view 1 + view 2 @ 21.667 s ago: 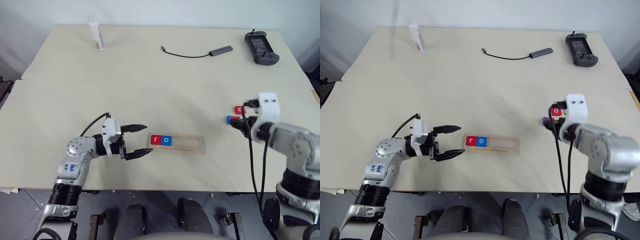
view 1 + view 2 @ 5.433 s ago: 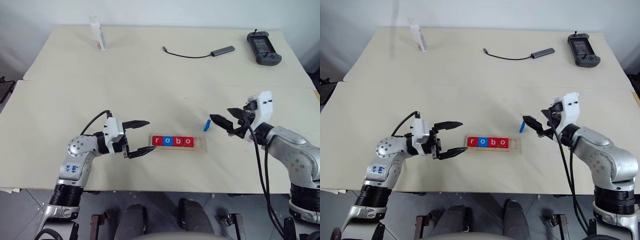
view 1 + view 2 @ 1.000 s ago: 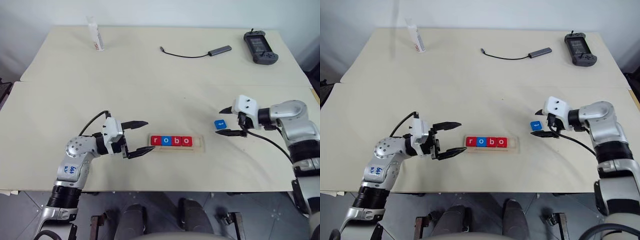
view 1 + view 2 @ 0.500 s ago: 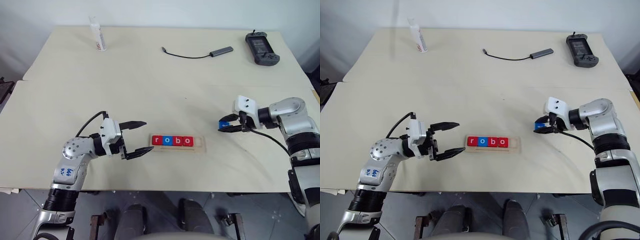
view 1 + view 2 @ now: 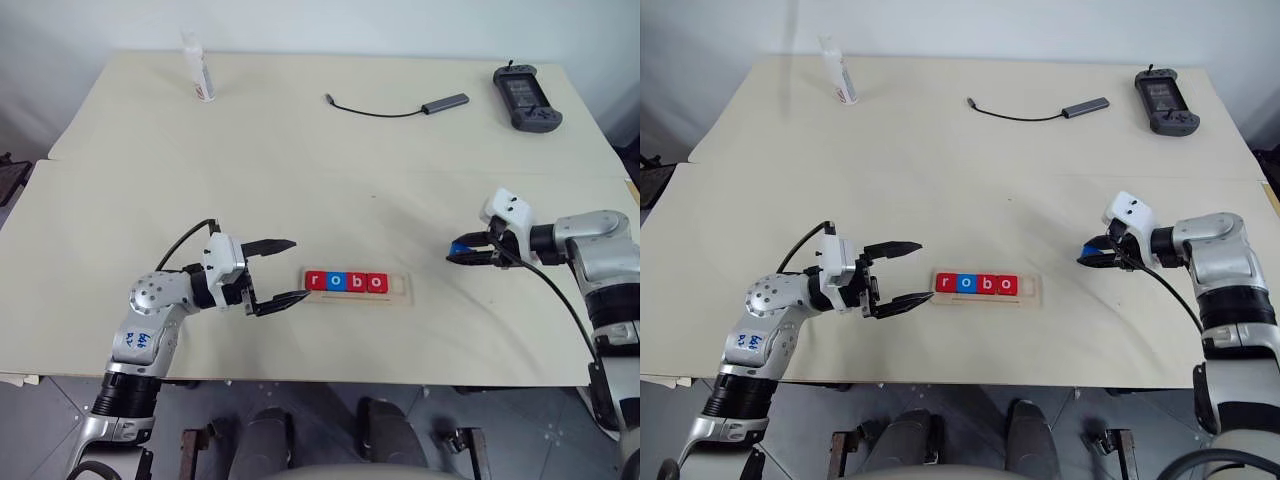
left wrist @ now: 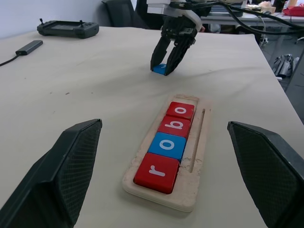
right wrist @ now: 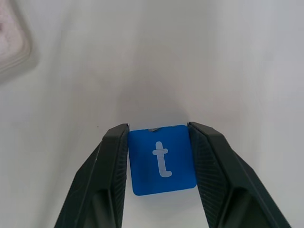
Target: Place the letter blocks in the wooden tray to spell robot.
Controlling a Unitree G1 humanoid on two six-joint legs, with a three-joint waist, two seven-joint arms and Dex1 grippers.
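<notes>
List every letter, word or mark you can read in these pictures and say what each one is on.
"r" – red block, nearest slot of the wooden tray.
"o" – blue block.
"b" – red block.
"o" – red block.
"t" – blue block gripped by the right gripper.
Blue handwriting on the left arm: unreadable.
Bottle label: too small.

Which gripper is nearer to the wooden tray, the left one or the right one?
Left. The left gripper hovers open just beside the end of the wooden tray where the r sits. The right gripper is farther off past the other end, closed on the blue t block.
</notes>
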